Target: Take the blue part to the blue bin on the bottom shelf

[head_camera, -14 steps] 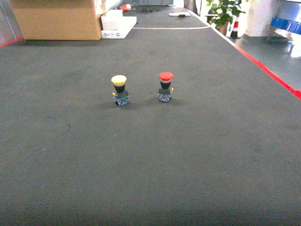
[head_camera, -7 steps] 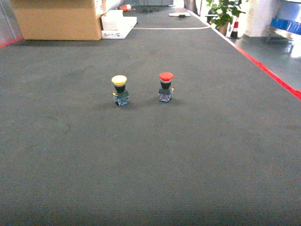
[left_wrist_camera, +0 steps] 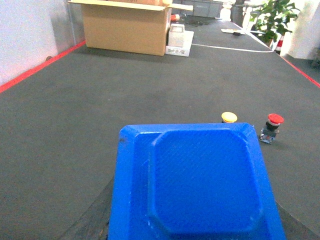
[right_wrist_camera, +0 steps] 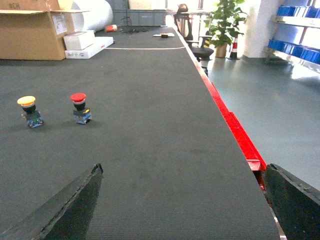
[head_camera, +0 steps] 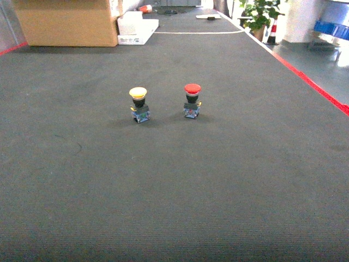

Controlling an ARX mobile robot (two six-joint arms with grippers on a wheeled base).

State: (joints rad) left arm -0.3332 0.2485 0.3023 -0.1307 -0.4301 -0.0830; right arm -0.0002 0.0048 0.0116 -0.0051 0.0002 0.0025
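Note:
A large blue part [left_wrist_camera: 200,180], flat plastic with a raised panel and chamfered corners, fills the lower half of the left wrist view. My left gripper [left_wrist_camera: 195,231] is shut on it; only the dark fingers [left_wrist_camera: 92,220] show at its sides. My right gripper [right_wrist_camera: 183,167] hangs open over the dark mat [right_wrist_camera: 150,150] with nothing between its fingers. Neither gripper appears in the head view. The rack's lower shelf and its blue bins are in view at the far right.
A yellow-capped push button [head_camera: 138,104] and a red-capped one [head_camera: 192,100] stand on the mat. A cardboard box [head_camera: 68,22] and white boxes [head_camera: 136,27] sit at the far end. A red edge strip [head_camera: 311,82] runs along the right side. Blue crates [right_wrist_camera: 295,11] fill a distant rack.

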